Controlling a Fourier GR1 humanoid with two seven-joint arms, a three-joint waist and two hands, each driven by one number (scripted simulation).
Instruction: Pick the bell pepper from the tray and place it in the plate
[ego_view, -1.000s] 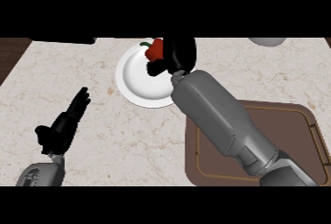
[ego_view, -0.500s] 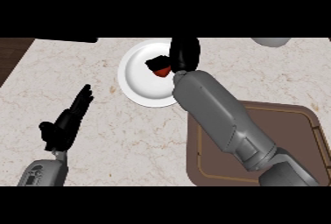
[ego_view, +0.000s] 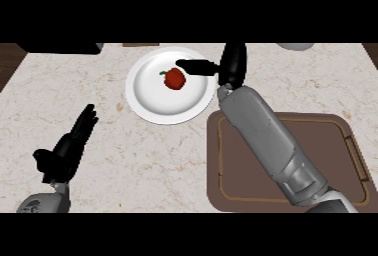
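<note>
We log the brown rectangular tray (ego_view: 347, 150) bare beneath the right forearm, well behind its fingers. The round white plate (ego_view: 151, 107) carries the small red bell pepper (ego_view: 175, 79), which lies apart from the right hand (ego_view: 230, 65), just off the thumb tip; fingers straight and spread, holding nothing. We judge placement done. The left hand (ego_view: 70, 147) rests with straight fingers, obstructing nothing.

Red bell pepper (ego_view: 175, 79), white plate (ego_view: 159, 107), brown tray (ego_view: 336, 150), marbled beige counter (ego_view: 148, 160)

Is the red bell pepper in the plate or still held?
In the plate: the red bell pepper lies on the round white plate, apart from the open right hand.
</note>
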